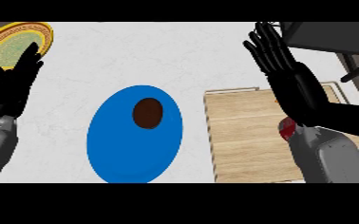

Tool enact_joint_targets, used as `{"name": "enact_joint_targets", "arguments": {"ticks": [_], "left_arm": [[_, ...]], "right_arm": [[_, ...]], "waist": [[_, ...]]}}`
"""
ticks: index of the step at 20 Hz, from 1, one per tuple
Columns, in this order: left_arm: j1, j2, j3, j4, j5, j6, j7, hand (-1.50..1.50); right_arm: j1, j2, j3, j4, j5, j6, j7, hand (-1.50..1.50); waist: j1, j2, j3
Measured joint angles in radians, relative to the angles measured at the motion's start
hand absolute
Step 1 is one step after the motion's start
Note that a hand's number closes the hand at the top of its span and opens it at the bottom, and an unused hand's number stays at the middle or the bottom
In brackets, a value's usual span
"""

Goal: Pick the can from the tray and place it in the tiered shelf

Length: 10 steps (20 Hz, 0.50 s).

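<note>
Seen from above the white tabletop (105,61): right robot hand (291,83) raised at three o'clock, fingers straight and spread apart, clamped on nothing. Left robot hand (21,83) resting at nine o'clock by the frame's edge, fingers straight and up, likewise holding nothing.

Wooden tray (242,142) lying at four o'clock. Red can (285,127) barely visible at the tray's right side, mostly hidden behind the right wrist and forearm, not yet grasped.

Dark tiered shelf (319,35) at one o'clock, only a corner showing.

Risks, as judged from here: can sitting under the wrist instead of under the fingers, so likely to be knocked over or pushed along the tray by the forearm on any downward reach; view of the can blocked, so a grasp possibly landing off centre; shelf close to the raised fingers, so a lift possibly clipping its edge.

Count: one can, one tray, one shelf, one blue plate (123,152) at six o'clock with one brown round item (148,113) on it, one yellow patterned plate (24,40) at ten o'clock, two robot hands.
</note>
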Motion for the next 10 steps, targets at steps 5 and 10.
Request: {"name": "enact_joint_targets", "arguments": {"ticks": [5,10], "left_arm": [[0.017,-0.088,-0.053,-0.049,-0.014,0.004,-0.061,0.00],[0.032,-0.143,-0.093,-0.080,-0.009,0.000,-0.084,0.00]], "right_arm": [[0.032,-0.140,-0.154,0.015,-0.039,-0.010,0.127,-1.50],[0.098,-0.188,-0.276,0.086,-0.040,-0.102,0.184,1.50]], "waist": [[-0.004,0.008,0.006],[-0.051,0.018,0.007]]}}
